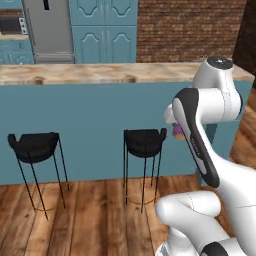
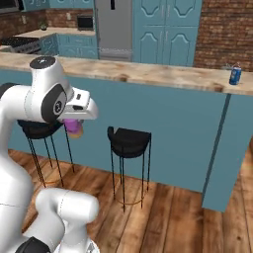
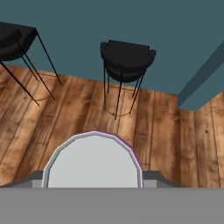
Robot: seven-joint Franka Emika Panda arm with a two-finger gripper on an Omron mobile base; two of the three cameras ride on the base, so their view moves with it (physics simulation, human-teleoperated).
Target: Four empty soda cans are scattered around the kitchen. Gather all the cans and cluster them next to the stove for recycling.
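Observation:
My gripper (image 2: 74, 123) is shut on a purple soda can (image 2: 75, 128), held in the air in front of the blue island, above the wooden floor. From the left base view the can (image 1: 178, 131) peeks out behind my forearm. The hand view looks down on the can's grey top (image 3: 93, 162) with its purple rim, close against the camera. A blue soda can (image 2: 235, 75) stands upright on the island counter near its right end. The stove (image 2: 21, 43) is far off at the back left, partly cut by the frame edge.
Two black bar stools (image 1: 144, 142) (image 1: 33, 146) stand against the island (image 1: 95, 120), which has a light wooden top (image 2: 148, 73). A steel fridge (image 1: 48, 30), blue cabinets and a brick wall lie behind. A microwave (image 2: 85, 22) sits on the back counter.

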